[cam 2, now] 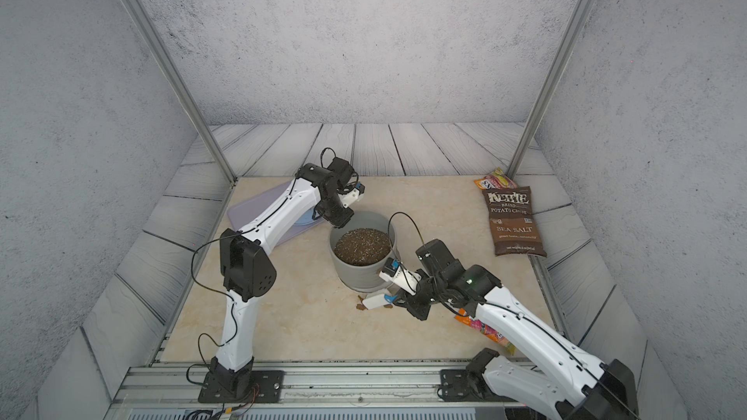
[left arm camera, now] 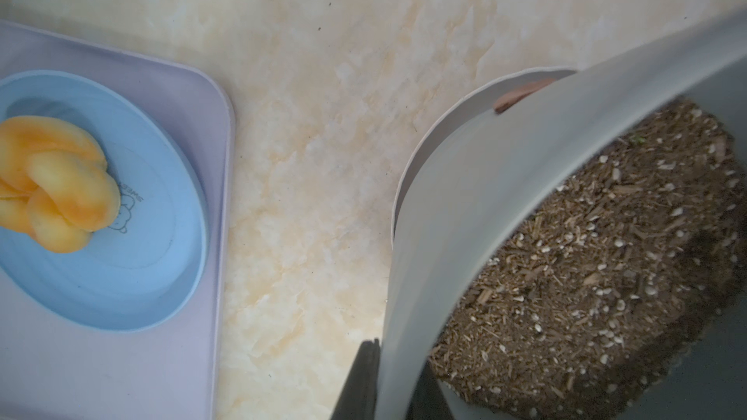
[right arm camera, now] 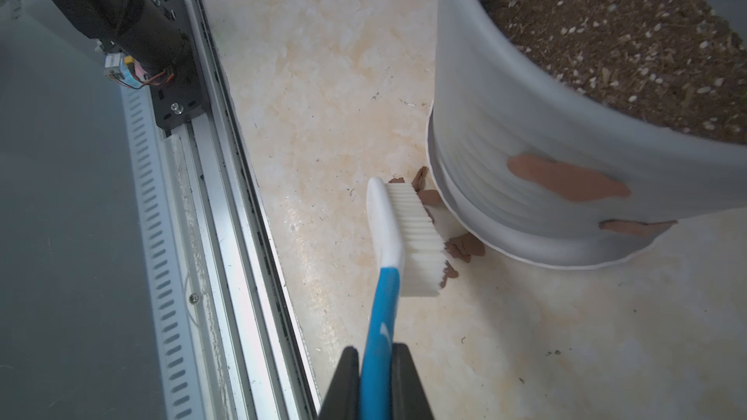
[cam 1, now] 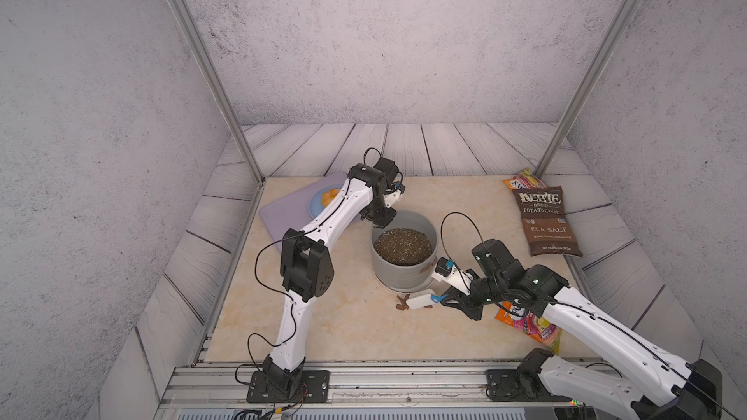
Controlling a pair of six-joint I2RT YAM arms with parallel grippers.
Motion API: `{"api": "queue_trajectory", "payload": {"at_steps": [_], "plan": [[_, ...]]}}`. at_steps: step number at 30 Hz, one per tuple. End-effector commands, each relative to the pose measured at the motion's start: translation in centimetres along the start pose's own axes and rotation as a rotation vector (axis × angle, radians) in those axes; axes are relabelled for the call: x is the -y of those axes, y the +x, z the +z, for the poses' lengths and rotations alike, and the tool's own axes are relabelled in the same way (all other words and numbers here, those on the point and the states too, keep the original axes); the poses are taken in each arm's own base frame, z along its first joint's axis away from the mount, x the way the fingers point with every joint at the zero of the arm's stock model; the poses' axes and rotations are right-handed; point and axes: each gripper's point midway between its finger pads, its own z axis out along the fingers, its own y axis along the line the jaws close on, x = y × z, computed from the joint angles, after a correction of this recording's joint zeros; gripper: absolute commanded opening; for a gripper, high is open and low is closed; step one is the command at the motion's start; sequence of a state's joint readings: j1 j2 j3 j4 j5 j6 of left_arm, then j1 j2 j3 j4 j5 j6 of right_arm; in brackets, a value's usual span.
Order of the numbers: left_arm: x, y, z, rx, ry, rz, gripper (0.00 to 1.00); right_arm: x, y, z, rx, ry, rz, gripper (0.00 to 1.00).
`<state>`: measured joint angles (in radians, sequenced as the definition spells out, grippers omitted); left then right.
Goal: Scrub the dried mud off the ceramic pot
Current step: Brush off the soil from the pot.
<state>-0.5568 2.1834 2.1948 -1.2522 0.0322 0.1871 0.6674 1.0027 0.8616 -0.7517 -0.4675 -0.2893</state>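
The grey ceramic pot (cam 1: 404, 272) (cam 2: 355, 272) stands mid-table on its pale saucer base, with dark speckled soil inside. A patch of dried mud (right arm camera: 566, 181) clings to the pot (right arm camera: 525, 123) low on its wall, and brown flakes (right arm camera: 465, 246) lie on the table by the base. My right gripper (right arm camera: 376, 351) (cam 1: 446, 298) is shut on the blue handle of a white brush (right arm camera: 412, 236) (cam 1: 420, 300), whose bristles are above the flakes beside the saucer. My left gripper (left arm camera: 398, 361) (cam 1: 380, 218) straddles the pot's far rim (left arm camera: 465, 204), one finger outside and one inside, opening around the wall.
A purple tray (cam 1: 283, 212) at the back left carries a blue plate (cam 1: 317, 200) with orange food (cam 1: 329, 195). A brown chips bag (cam 1: 545, 220) lies at the right edge. A colourful snack bag (cam 1: 529, 325) lies under my right arm. A metal rail (cam 1: 404, 377) runs along the front.
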Motion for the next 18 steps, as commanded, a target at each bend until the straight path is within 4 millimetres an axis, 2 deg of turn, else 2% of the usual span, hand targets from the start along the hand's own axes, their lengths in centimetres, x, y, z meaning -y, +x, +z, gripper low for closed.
{"api": "queue_trajectory", "payload": {"at_steps": [1,10,15,18], "plan": [[-1.1,0.6,-0.1,-0.035,-0.051,0.005,0.24,-0.6,-2.5,-1.3,0.074,-0.018,-0.019,0.0],[-1.1,0.5,-2.4,0.007,-0.056,-0.141,0.44,0.5,-4.9,-1.1,0.095,-0.002,-0.022,0.0],[-1.0,1.5,-4.3,0.004,-0.057,-0.321,0.59,0.9,-5.1,-1.1,0.102,0.021,-0.035,0.0],[-0.4,2.3,-4.9,-0.023,-0.034,-0.463,0.61,1.0,-4.9,-1.0,0.113,0.03,-0.03,0.0]]}}
